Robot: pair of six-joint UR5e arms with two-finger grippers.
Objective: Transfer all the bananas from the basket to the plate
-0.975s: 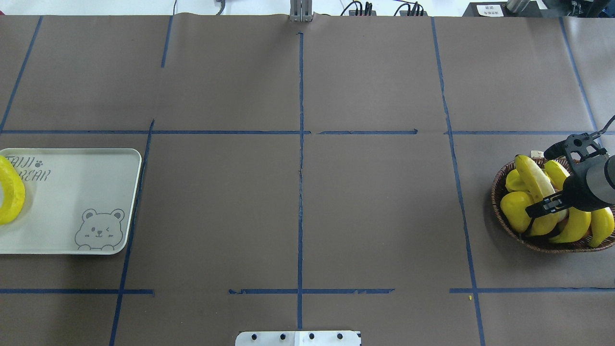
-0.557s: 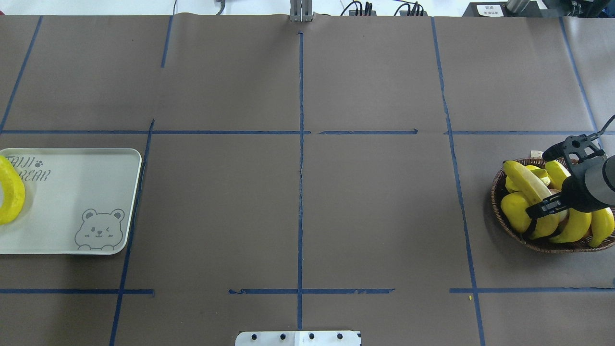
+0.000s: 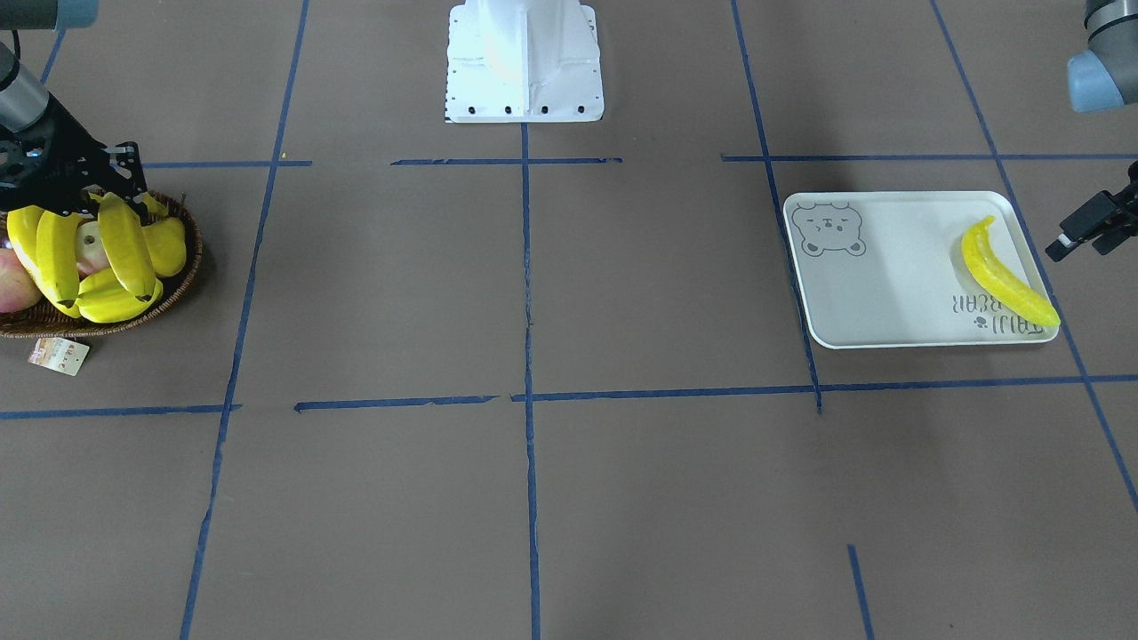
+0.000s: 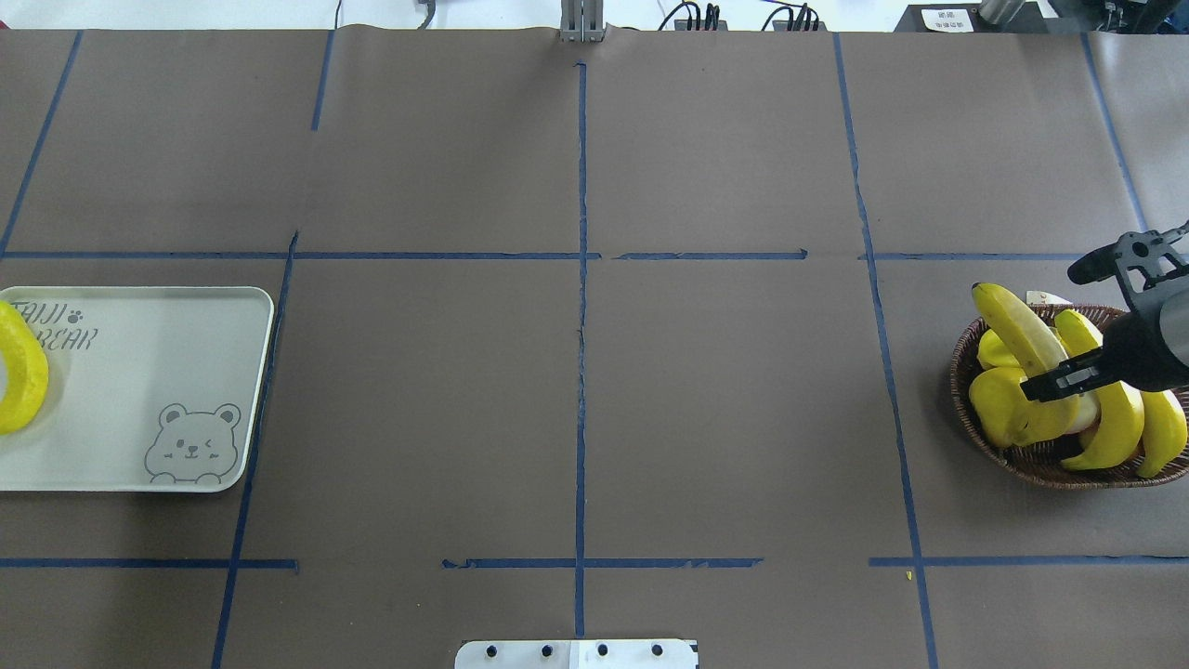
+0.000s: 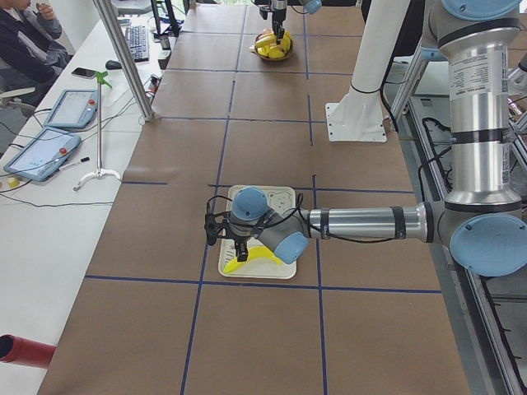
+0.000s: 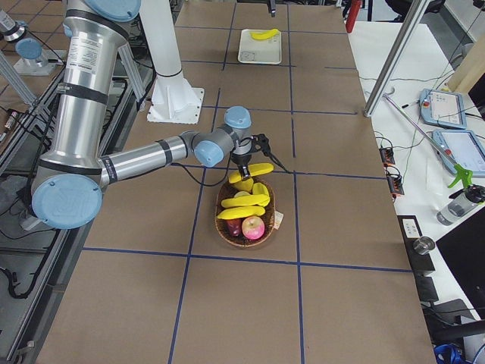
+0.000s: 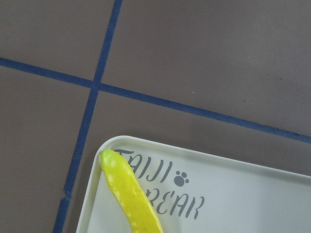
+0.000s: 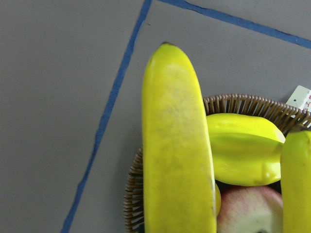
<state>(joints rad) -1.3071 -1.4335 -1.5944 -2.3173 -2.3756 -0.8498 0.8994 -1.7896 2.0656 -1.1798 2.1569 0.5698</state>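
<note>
My right gripper (image 4: 1048, 376) is shut on a long yellow banana (image 4: 1017, 330) and holds it tilted just above the wicker basket (image 4: 1045, 467) at the table's right end. The right wrist view shows this banana (image 8: 177, 145) over the basket rim. Two more bananas (image 4: 1115, 423) lie in the basket. One banana (image 4: 20, 372) lies on the off-white bear plate (image 4: 149, 372) at the left end. My left gripper (image 3: 1086, 227) hovers open and empty beside the plate's edge, near that banana (image 3: 1005, 276).
The basket also holds a ridged yellow starfruit (image 4: 999, 409) and a pink apple (image 3: 13, 284). A small paper tag (image 3: 58, 356) lies by the basket. Blue tape lines cross the brown table. The robot base (image 3: 524, 62) stands mid-table.
My right gripper has risen with the banana, lifting it out of the pile and a little away from the robot. The plate and its banana have not moved.
</note>
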